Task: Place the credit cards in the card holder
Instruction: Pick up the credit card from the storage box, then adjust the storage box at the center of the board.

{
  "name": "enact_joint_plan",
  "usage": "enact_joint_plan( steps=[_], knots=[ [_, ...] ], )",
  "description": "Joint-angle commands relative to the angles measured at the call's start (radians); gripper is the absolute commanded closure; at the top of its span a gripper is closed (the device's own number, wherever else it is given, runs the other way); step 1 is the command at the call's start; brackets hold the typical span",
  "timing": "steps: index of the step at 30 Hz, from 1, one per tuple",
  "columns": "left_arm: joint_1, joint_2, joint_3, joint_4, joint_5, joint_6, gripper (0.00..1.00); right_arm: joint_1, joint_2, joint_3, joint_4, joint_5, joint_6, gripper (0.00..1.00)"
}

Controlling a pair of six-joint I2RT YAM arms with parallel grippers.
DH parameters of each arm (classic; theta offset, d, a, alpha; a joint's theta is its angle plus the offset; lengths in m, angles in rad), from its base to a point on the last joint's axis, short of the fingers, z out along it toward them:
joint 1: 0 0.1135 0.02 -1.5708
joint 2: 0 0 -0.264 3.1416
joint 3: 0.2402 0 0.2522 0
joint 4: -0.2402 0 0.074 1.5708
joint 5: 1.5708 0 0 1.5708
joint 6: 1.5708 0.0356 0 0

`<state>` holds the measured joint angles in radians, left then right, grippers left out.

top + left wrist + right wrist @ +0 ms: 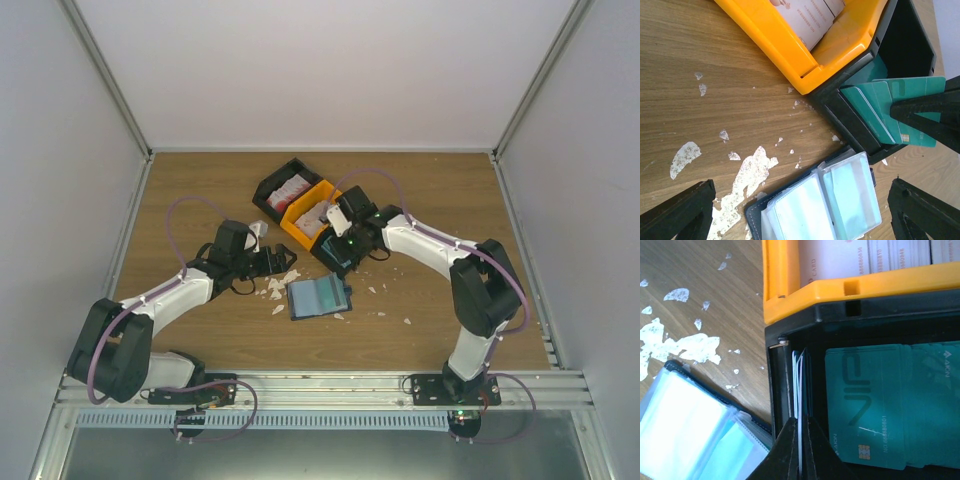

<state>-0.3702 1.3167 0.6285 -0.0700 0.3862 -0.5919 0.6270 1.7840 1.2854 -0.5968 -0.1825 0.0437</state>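
The card holder (320, 296) lies open on the wood, dark navy with clear plastic sleeves; it also shows in the left wrist view (825, 200) and the right wrist view (685, 435). Teal credit cards (890, 405) lie flat in a black bin (777, 390). My right gripper (800, 432) is inside that bin, shut on a few teal cards (801, 385) held on edge; they fan out in the left wrist view (880, 105). My left gripper (801, 189) is open and empty, just above the card holder's left side; in the top view (283, 258) it is left of the bins.
An orange bin (300, 222) with white cards with red print (865, 255) touches the black bin. A second black bin (272, 185) with red and white cards stands behind. White scraps (747, 175) litter the wood left of the holder.
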Motion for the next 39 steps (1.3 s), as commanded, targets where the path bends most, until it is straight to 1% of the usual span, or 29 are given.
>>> enact_joint_plan(
  steps=[1, 5, 12, 18, 27, 31, 35, 39],
  knots=[
    [0.006, 0.013, 0.008, 0.052, 0.023, -0.005, 0.06, -0.008, -0.026, -0.012, 0.013, 0.066, 0.032, 0.98],
    [0.006, 0.015, 0.008, 0.058, 0.034, -0.009, 0.06, -0.011, -0.028, -0.002, 0.024, 0.142, 0.041, 0.99],
    [0.005, 0.021, 0.018, 0.068, 0.072, -0.022, 0.05, -0.035, -0.052, 0.018, 0.019, 0.176, 0.071, 1.0],
    [0.002, 0.031, 0.038, 0.106, 0.093, -0.025, 0.04, -0.06, -0.1, 0.008, 0.046, 0.161, 0.107, 1.0],
    [-0.001, 0.033, 0.04, 0.138, 0.135, -0.043, 0.03, -0.096, -0.172, -0.039, 0.102, 0.081, 0.15, 1.0],
    [-0.009, 0.028, 0.038, 0.182, 0.174, -0.059, 0.01, -0.12, -0.208, -0.071, 0.137, -0.057, 0.147, 0.99],
    [-0.022, 0.059, 0.044, 0.281, 0.243, -0.116, 0.01, -0.172, -0.258, -0.114, 0.204, -0.274, 0.164, 0.99],
    [-0.039, 0.131, 0.095, 0.361, 0.31, -0.179, 0.01, -0.251, -0.299, -0.166, 0.309, -0.494, 0.229, 0.99]
  ],
)
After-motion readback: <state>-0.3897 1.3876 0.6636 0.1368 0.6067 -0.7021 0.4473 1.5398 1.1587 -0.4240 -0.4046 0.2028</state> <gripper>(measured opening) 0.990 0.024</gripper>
